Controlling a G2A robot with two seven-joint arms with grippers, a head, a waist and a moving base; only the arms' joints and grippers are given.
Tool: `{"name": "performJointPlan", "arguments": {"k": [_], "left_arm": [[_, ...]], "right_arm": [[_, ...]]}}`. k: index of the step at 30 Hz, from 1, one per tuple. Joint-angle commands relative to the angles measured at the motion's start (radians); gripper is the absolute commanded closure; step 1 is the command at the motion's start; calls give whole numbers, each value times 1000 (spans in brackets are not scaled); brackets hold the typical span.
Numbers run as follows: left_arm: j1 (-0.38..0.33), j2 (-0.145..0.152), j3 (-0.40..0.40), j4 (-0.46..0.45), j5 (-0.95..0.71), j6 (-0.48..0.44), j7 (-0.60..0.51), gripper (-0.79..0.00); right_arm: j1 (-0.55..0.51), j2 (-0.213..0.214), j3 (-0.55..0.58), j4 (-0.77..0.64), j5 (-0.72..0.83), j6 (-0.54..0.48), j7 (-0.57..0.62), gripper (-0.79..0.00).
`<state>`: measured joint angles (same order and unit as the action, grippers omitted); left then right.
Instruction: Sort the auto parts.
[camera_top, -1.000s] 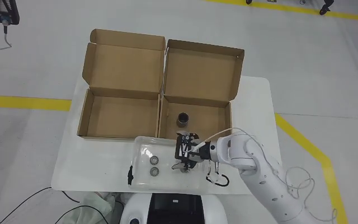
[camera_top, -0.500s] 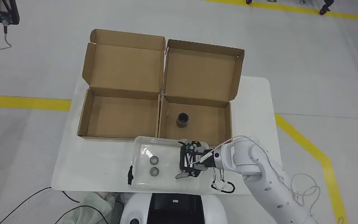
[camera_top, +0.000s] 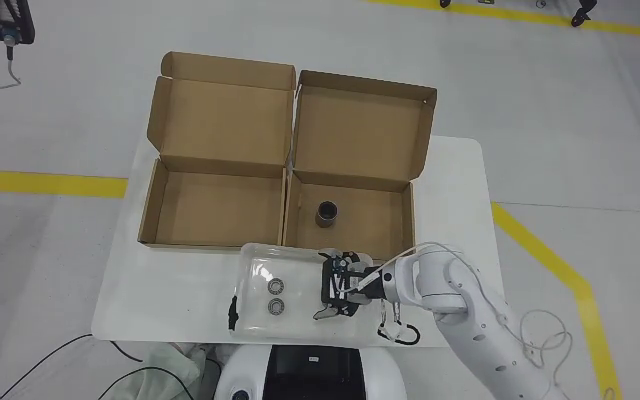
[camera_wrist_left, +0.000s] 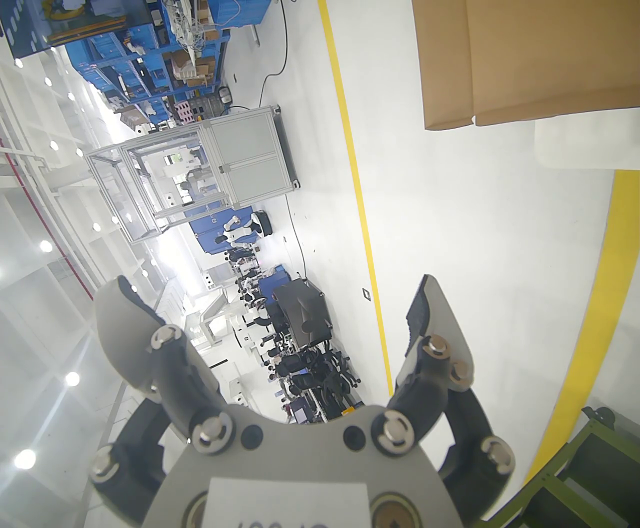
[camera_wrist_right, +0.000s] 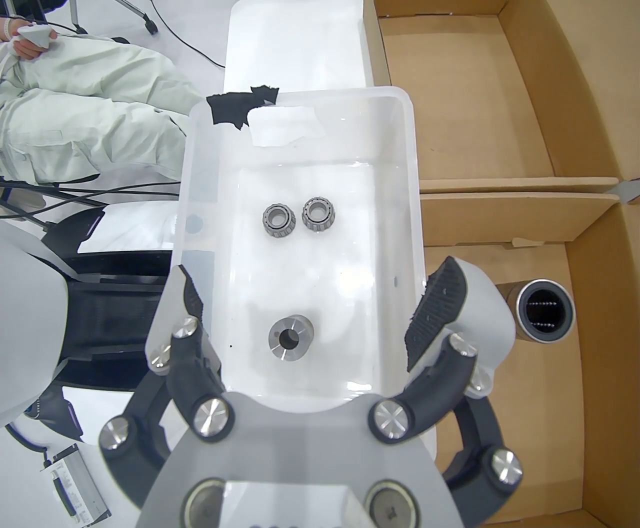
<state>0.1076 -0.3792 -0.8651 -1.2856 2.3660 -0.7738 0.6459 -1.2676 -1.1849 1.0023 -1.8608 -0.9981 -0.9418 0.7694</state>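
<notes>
A clear plastic tray (camera_wrist_right: 410, 165) holds two small roller bearings (camera_wrist_right: 279, 221) (camera_wrist_right: 320, 215) side by side and one silver bushing (camera_wrist_right: 291, 338) with a centre hole. My right gripper (camera_wrist_right: 312, 300) hangs open just above the tray, its fingers (camera_wrist_right: 440, 305) spread to either side of the bushing without touching it. From above, the right gripper (camera_top: 324, 288) sits over the tray's (camera_top: 250, 268) right half, with the two bearings (camera_top: 277, 294) to its left. A dark cylindrical sleeve (camera_top: 328, 212) lies in the right cardboard box (camera_top: 385, 215). My left gripper (camera_wrist_left: 272, 295) is open and holds nothing, pointing out at the room.
Two open cardboard boxes stand side by side behind the tray; the left box (camera_top: 210, 208) has nothing in it. Their raised lids (camera_top: 360, 125) stand at the back. Black tape (camera_wrist_right: 240, 107) marks the tray's far end. A black cable loop hangs from my right wrist.
Over the last second the right gripper shifted a little toward the table's front edge above the tray, then held still. The parts have not moved.
</notes>
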Motion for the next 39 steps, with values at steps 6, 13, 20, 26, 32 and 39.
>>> {"name": "performJointPlan", "arguments": {"k": [6, 13, 20, 26, 32, 39], "left_arm": [[0, 0, 0, 0, 0, 0, 0, -785], [0, 0, 0, 0, 0, 0, 0, -785], [0, 0, 0, 0, 0, 0, 0, -785], [0, 0, 0, 0, 0, 0, 0, -785], [0, 0, 0, 0, 0, 0, 0, -785], [0, 0, 0, 0, 0, 0, 0, -785]], "right_arm": [[-42, 12, 18, -41, -72, 8, -26, -785], [-96, 42, 22, -95, -210, -70, -47, -785], [-69, 64, -21, -60, -255, -70, -80, -773], [-11, 67, -72, 19, -212, -70, -52, -723], [20, 68, -92, 44, -209, -41, -35, -680], [46, 68, -123, 70, -225, -13, -23, -665]]}}
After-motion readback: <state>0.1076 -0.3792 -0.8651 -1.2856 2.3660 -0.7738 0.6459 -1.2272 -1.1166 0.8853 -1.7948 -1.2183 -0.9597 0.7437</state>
